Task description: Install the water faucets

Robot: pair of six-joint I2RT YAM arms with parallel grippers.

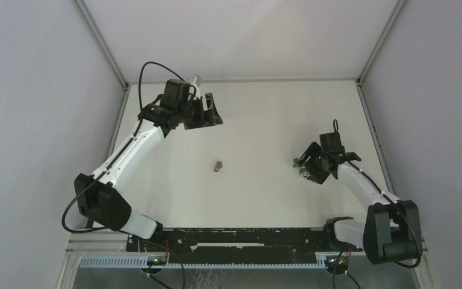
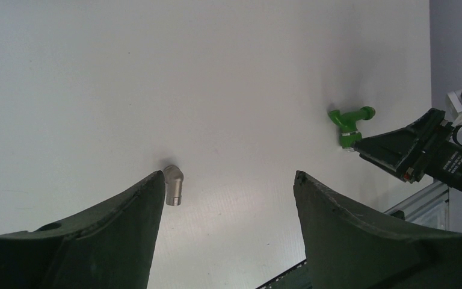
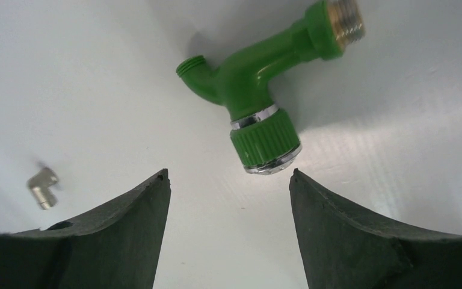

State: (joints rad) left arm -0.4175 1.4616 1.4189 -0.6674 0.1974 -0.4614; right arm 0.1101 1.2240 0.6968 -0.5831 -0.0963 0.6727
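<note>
The green water faucet [image 3: 252, 78] lies flat on the white table, its ribbed knob toward my right gripper and its brass thread pointing away. My right gripper [image 3: 228, 174] is open just short of the knob, with nothing between the fingers. From above, the faucet [image 1: 301, 167] sits at the right gripper's [image 1: 308, 170] tips. The small grey elbow fitting [image 1: 218, 165] lies alone mid-table, and it shows as the fitting [image 2: 173, 183] and the fitting [image 3: 42, 186] in the wrist views. My left gripper [image 1: 212, 111] hovers open high over the table, well away from the faucet.
A black rail [image 1: 240, 238] with slots runs along the near edge between the arm bases. White walls with metal corner posts [image 1: 373, 54] close in the table on three sides.
</note>
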